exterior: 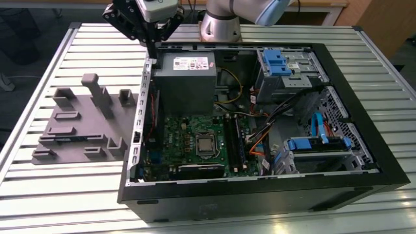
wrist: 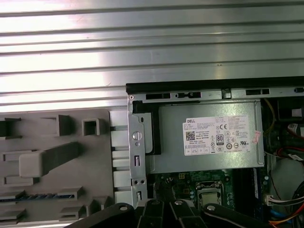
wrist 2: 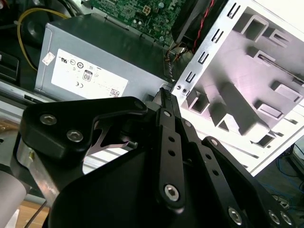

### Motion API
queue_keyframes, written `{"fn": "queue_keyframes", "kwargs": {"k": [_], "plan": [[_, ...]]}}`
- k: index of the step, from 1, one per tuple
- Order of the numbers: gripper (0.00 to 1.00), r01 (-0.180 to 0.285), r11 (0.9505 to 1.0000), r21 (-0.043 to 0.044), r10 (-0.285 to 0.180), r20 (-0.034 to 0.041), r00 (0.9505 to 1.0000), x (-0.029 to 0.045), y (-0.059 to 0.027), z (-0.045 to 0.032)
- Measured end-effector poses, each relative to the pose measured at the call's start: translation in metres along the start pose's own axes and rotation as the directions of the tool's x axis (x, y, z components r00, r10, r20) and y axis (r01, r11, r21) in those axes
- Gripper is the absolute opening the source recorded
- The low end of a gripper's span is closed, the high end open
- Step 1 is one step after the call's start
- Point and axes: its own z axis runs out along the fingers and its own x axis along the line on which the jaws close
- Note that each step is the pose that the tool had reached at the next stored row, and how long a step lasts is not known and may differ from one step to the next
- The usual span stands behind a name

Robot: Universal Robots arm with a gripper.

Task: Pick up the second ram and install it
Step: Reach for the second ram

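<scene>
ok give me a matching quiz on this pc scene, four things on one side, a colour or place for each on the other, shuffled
Things:
1 power supply
2 fixture plate
3 gripper
4 drive bracket

Descriptions:
A blue plastic
B flat on the table, outside the case
C above the case's side wall
D grey box with a large white label, inside the case

Pairs: 1-D, 2-B, 3-C, 4-A

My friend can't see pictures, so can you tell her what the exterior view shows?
A robot's black hand hangs above a corner of an open black computer case lying on a slatted metal table. Inside are a green motherboard and grey power supply; a grey fixture plate lies beside the case.
</scene>
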Motion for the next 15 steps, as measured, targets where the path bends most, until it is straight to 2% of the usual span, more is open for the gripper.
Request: {"fn": "queue_keyframes", "kwargs": {"k": [15], "plan": [[0.11, 0.000, 1.0000, 0.0000, 0.000, -0.0001, 1.0000, 0.0039, -0.0003, 0.0011]]}}
